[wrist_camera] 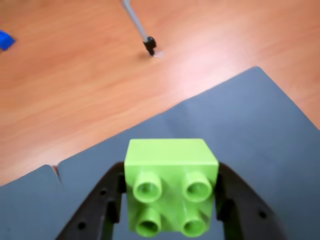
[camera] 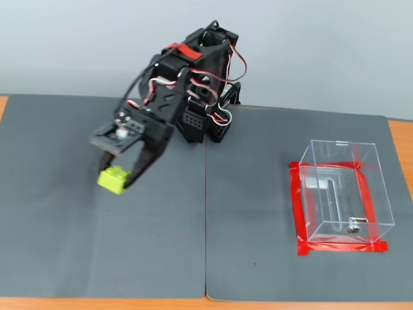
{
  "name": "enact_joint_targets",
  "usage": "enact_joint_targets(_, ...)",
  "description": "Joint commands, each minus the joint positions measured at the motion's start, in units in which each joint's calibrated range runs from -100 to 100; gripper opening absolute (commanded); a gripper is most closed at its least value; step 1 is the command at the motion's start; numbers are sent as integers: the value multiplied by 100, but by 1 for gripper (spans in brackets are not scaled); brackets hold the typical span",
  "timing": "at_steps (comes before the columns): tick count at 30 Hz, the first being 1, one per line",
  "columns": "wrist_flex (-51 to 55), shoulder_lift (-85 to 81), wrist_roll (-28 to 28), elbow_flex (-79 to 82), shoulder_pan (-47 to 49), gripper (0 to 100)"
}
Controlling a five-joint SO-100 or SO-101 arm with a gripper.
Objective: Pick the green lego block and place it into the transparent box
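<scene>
The green lego block is a lime-green brick with four studs, held between my gripper's black fingers with its studs facing the wrist camera. In the fixed view the gripper is shut on the block and holds it well above the left grey mat. The transparent box stands at the right of the fixed view, far from the gripper, with red tape around its foot and a small metal piece at its base. The box is empty.
Two dark grey mats cover the wooden table. The arm's base stands at the back centre. In the wrist view a grey rod with a black tip and a blue object lie on the wood.
</scene>
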State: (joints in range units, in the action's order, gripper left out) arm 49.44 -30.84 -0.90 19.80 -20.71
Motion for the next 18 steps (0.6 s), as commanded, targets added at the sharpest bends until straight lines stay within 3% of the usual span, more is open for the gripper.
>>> enact_joint_targets(1,13,-261,-6,-528,739,2)
enact_joint_targets(18,404,-184,4,-736,4917,2)
